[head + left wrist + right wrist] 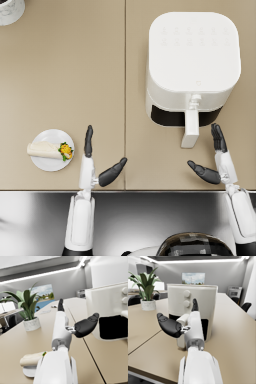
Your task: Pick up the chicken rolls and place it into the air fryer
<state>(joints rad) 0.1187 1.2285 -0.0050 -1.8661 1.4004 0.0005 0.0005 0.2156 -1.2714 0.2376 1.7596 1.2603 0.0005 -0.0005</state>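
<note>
Both hands, left hand (95,162) & right hand (216,159), open/empty; potted plant (26,309) in all views.

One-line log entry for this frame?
left hand: open, beside plate | right hand: open, by air fryer handle | chicken roll: on plate

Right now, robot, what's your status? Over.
Left hand and right hand open, empty. Roll on plate, untouched. Fryer drawer closed. Path clear.
</note>
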